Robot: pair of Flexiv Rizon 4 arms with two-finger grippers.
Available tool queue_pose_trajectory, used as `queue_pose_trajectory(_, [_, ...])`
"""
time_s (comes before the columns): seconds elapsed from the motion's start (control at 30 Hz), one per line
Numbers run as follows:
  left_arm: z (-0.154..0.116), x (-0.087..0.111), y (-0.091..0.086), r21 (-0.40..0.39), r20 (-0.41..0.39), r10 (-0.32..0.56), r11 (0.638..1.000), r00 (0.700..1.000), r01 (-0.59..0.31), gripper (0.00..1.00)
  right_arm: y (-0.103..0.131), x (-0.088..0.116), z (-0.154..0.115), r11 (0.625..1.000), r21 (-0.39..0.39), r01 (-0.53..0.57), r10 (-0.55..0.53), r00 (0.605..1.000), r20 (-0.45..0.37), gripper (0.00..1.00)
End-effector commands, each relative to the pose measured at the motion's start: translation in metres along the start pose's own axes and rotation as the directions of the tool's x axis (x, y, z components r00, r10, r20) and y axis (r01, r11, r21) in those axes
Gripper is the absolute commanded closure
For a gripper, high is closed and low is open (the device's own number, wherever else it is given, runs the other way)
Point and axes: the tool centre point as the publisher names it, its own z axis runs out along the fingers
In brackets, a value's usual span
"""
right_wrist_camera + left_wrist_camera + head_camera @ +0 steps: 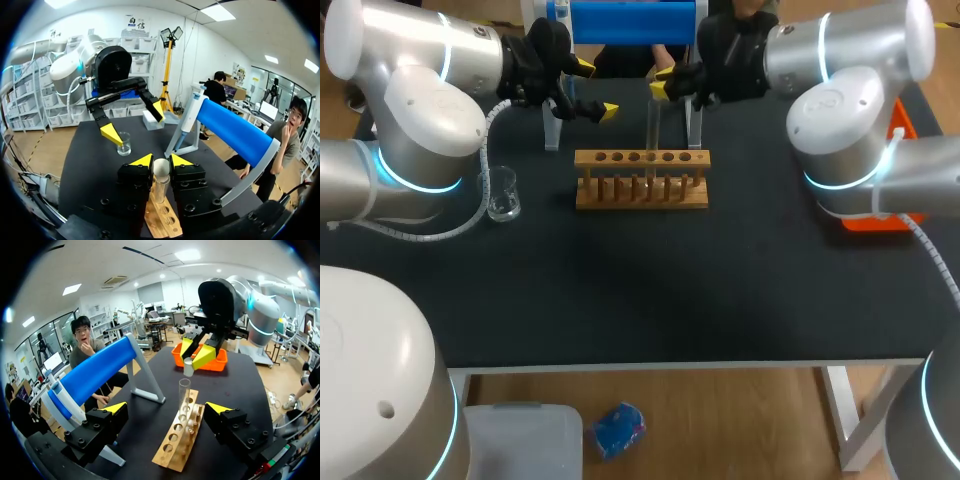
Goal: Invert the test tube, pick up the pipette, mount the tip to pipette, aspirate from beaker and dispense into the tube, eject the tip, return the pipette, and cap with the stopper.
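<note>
A clear test tube (pixel 653 128) stands upright in the wooden rack (pixel 640 190). Just above the tube's mouth, my right gripper (pixel 662 82) is shut on a pale stopper (pixel 161 167), seen between its yellow tips over the tube (pixel 160 189). The left wrist view shows that right gripper (pixel 197 352) with the stopper (pixel 188 367) a little above the tube (pixel 184 390). My left gripper (pixel 595 88) hangs open and empty behind the rack's left end, its fingers wide apart high above the table. The blue pipette (pixel 635 20) rests on its stand at the back.
A small glass beaker (pixel 503 193) stands left of the rack, close to my left arm. An orange bin (pixel 898 175) sits at the table's right edge. A white box (pixel 152 120) stands beyond the beaker (pixel 123 143).
</note>
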Motion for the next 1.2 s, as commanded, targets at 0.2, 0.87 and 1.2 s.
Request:
queue_pose_trajectory(0.2, [0.000,0.000,-0.001,-0.004,-0.003,-0.001,1.000,1.000,0.001,0.00,-0.004,-0.004,0.005,1.000,-0.020,0.021,-0.021,1.000,0.001,1.00])
queue_pose_trajectory(0.87, [0.000,0.000,-0.001,-0.004,-0.003,-0.001,1.000,1.000,0.001,0.00,-0.014,0.001,0.007,0.999,-0.039,0.006,-0.007,1.000,-0.017,1.00])
queue_pose_trajectory(1.2, [0.000,0.000,-0.001,-0.004,-0.003,-0.001,1.000,1.000,0.001,0.00,-0.005,-0.004,0.004,0.998,-0.054,0.023,-0.023,1.000,-0.004,1.00])
